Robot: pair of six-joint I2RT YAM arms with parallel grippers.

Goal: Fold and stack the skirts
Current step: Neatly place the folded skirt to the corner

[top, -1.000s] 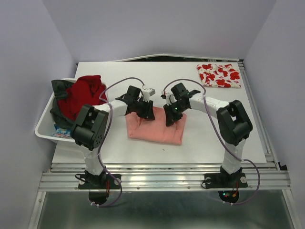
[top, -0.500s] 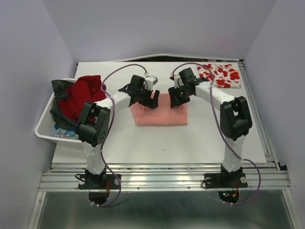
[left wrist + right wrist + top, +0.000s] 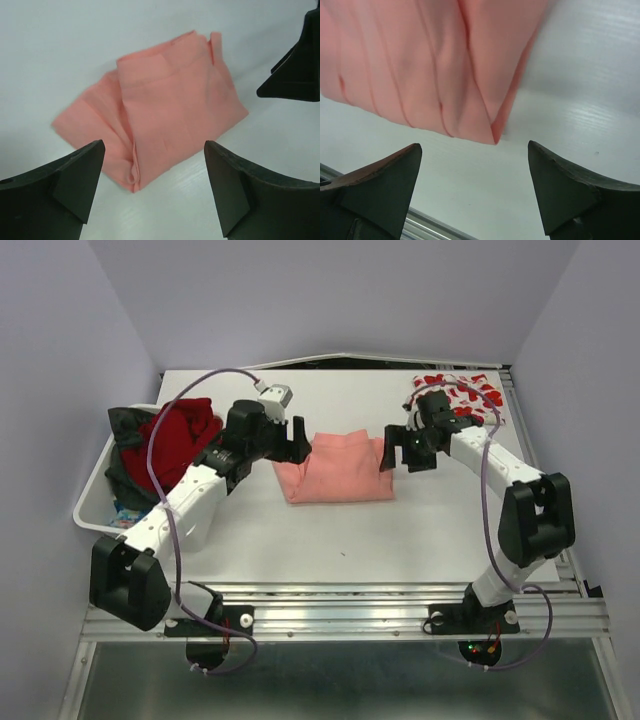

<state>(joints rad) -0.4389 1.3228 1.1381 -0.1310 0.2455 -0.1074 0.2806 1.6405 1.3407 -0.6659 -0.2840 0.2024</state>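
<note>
Top external view: white table, both arms reaching in from the near edge.

White bin sits at the table's left edge. Holds a red garment on top, a dark grey one behind it, and a bit of blue patterned cloth at the near end.

Salmon-pink skirt lies folded at mid-table, a rough rectangle, flat on the surface, between the two grippers. Left wrist view shows it as stacked layers with a fold edge running down the middle. Right wrist view shows its pleats and one corner pointing down at bare table.

White skirt with red flower print is folded at the far right corner, well apart from the pink one. Right arm partly covers its near-left side.

Left gripper is just beside the pink skirt's left edge. Jaws spread wide in its wrist view, nothing gripped, cloth lying free below.

Right gripper is at the skirt's right edge. Jaws also wide apart, holding nothing, only the cloth corner and table visible between the fingers.
</note>
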